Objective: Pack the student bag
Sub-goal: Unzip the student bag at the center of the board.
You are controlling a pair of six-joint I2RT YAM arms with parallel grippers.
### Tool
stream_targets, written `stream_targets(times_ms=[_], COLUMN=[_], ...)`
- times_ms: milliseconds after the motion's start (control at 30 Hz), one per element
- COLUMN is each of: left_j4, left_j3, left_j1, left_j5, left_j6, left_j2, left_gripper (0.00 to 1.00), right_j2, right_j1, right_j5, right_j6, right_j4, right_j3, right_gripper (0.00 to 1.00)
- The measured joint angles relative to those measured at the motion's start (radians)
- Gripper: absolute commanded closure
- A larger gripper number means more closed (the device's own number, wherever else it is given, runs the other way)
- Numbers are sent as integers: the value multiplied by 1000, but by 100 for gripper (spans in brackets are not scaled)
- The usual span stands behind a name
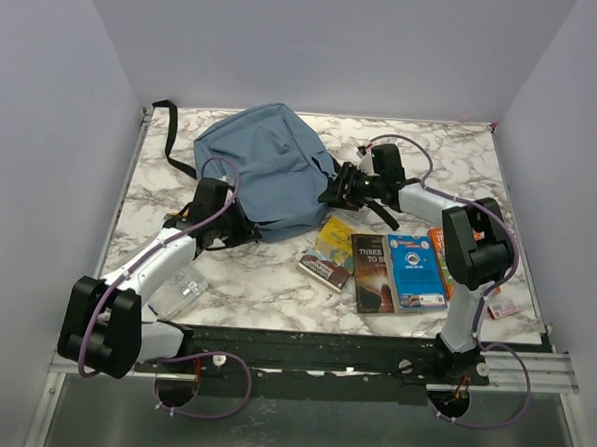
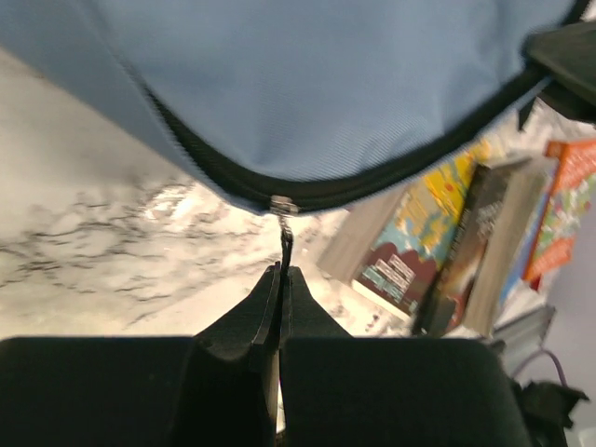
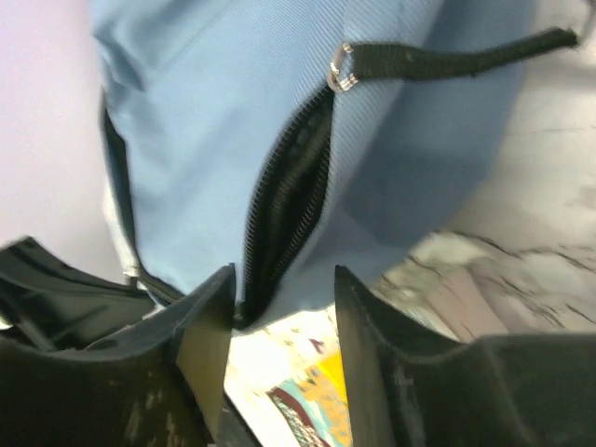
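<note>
- Your bag (image 1: 266, 167) lies on the marble table (image 1: 462, 162), in the far half and left of centre, with its rounded bulk towards the back wall and one black strap trailing off to the far left.
- Your left gripper (image 2: 281, 272) is at the bag's near edge. Its fingers are pressed together, pinching the thin zip pull (image 2: 286, 244) that hangs from the slider on the black zip trim.
- In the left wrist view the blue fabric fills the top of the frame and the pull runs straight down into the closed fingertips.
- Your right gripper (image 3: 279, 298) is at the bag's right side with its fingers spread apart. Blue fabric and the lower end of a zip (image 3: 284, 205) sit in the gap between them, and you can't tell whether either finger touches the cloth.
- That zip gapes partly open, showing black teeth and a dark inside.
- Above it, a metal ring (image 3: 342, 68) joins a black strap (image 3: 447, 58) that runs off to the right.
- The books (image 1: 376, 268) lie flat on the table, near the bag's right front corner and outside the bag. There is a yellow one nearest the bag, then a dark one, a blue one and an orange one.
</note>
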Motion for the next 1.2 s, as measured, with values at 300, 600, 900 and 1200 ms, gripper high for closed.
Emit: stream_targets(times_ms=[300, 600, 900, 1200], left_j4=[52, 68, 69, 68], left_j3=[3, 3, 3, 6], left_j1=[0, 0, -1, -7], left_j5=[173, 228, 255, 254], left_j6=[7, 32, 45, 63], left_j2=[12, 32, 30, 18], left_gripper=[100, 100, 100, 100], right_j2=[-179, -282, -216, -143], right_j1=[85, 158, 227, 227], right_j5=[251, 189, 168, 191], right_j6=[-200, 189, 503, 631], right_j4=[-214, 20, 288, 459], right_j3=[-38, -238, -319, -377], right_gripper=[28, 28, 43, 96])
